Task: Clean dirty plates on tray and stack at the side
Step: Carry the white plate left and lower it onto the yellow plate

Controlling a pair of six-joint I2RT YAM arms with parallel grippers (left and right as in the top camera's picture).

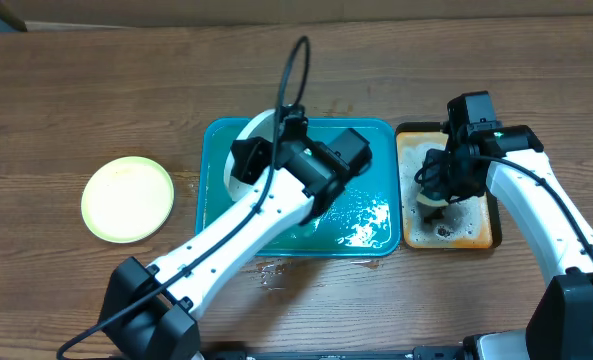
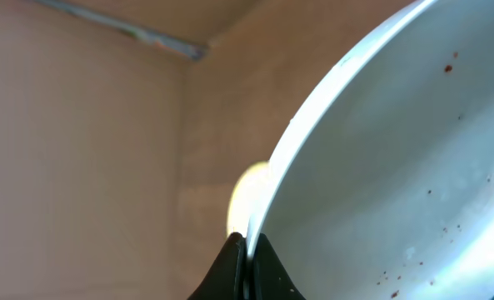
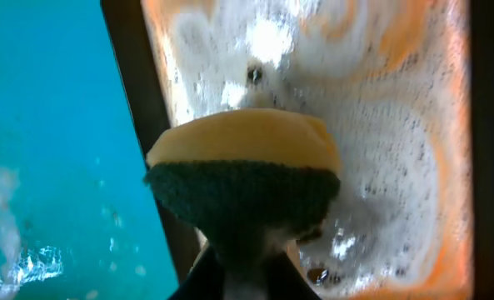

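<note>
One white plate [image 1: 256, 128]: tilted up on edge over the upper left part of the teal tray [image 1: 381, 185], near centre frame in the overhead view. Pinched at the rim by the left hand [image 2: 247, 252], closed narrow on the edge. Shows scattered brown specks on its inner face in the left wrist view, so judged not yet clean. Well apart from the sponge [image 3: 247, 167].

Pale yellow-green plate [image 1: 128, 199]: flat on the tabletop [image 1: 66, 90] at the left of frame, well apart from the tray. Looks free of smears from above; probably finished and laid down as the base of the stack.

A third: not made out in any view. Perhaps hidden under the left arm [image 1: 236, 235]; cannot tell.

Tray floor: wet, with white suds [image 1: 371, 225] toward the lower right.

Just beside it, to the right: small orange-brown tray [image 1: 476, 225], foamy. Over it, the right hand [image 3: 248, 267], clamped on the yellow-and-green sponge, low at the foam, seemingly taking up soap.

Progress, as a judgement: roughly one plate done. Left to do: scrub the held plate, set it on the yellow-green one, then deal with any remaining plate.
</note>
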